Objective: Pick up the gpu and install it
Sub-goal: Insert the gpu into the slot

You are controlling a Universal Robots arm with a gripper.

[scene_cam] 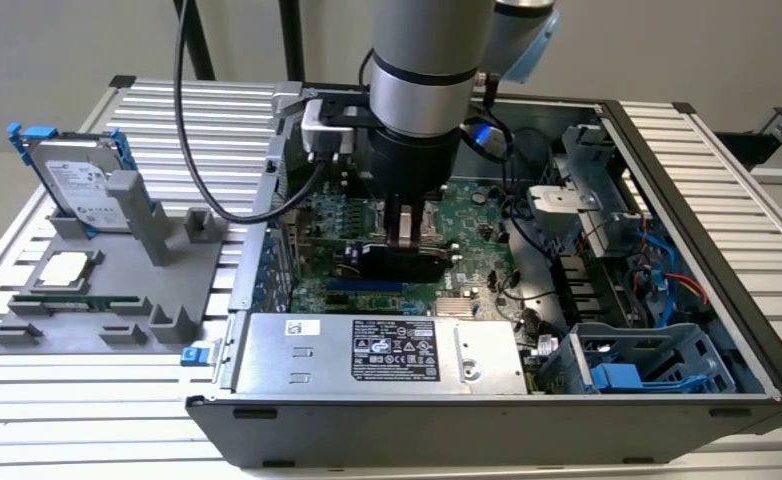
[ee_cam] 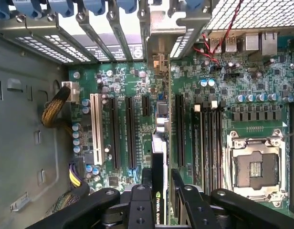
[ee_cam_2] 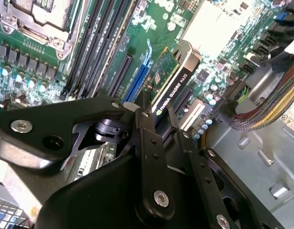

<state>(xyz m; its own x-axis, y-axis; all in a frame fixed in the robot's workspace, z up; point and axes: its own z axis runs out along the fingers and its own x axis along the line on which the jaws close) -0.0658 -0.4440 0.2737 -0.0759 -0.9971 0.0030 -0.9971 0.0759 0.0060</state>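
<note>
My gripper reaches down into the open computer case and is shut on the gpu. The gpu is a thin card with a dark face, held on edge over the green motherboard. In the second wrist view the gpu stands between the black fingers, its green board side facing the blue slot. In the first wrist view the gpu lines up edge-on with the long expansion slots, clamped in my gripper. I cannot tell whether its lower edge touches the slot.
On the exterior view's left, a grey fixture holds a hard drive with a blue frame, a processor chip and a RAM stick. Inside the case are the power supply, a drive cage, cable bundles and the processor socket.
</note>
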